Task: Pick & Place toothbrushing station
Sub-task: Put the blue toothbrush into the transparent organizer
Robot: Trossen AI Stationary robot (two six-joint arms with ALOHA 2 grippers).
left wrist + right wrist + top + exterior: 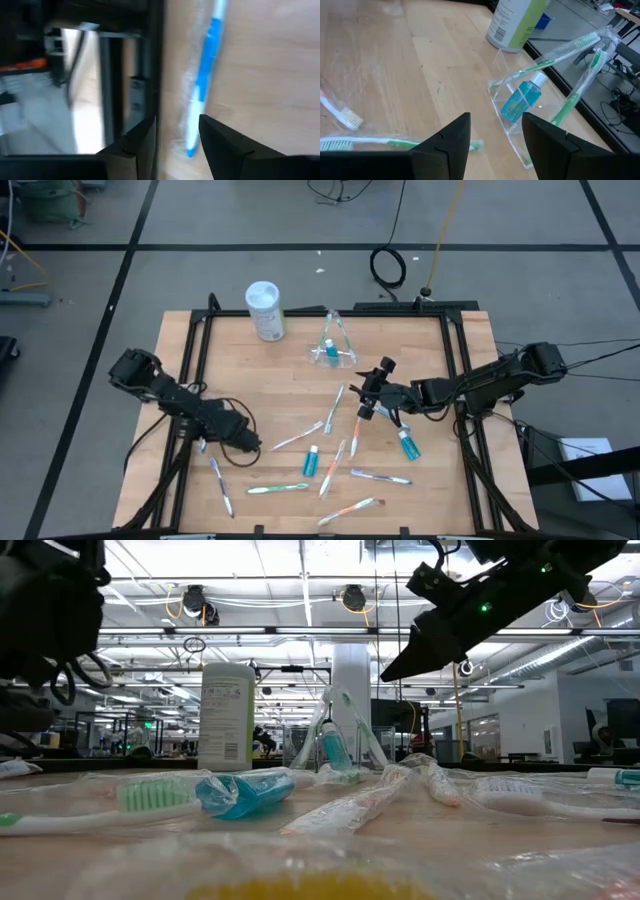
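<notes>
Left gripper (177, 137): jaws apart, nothing held, low at the table's left edge.
Blue toothbrush (206, 75): wrapped, flat on the wood, its end between the left fingers.
Right gripper (492, 135): jaws apart, empty, above mid-table.
Clear cup (540, 107): standing upright ahead of the right jaws, holding a blue tube (520, 100) and green toothbrushes (560, 52).

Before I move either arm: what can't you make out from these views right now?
- Left gripper, high view: its own body hides the fingertips and the table beneath.
- Blue toothbrush, left wrist view: blurred, head cut off by the edge.
- Clear cup, right wrist view: its lower part sits behind the right gripper.
</notes>
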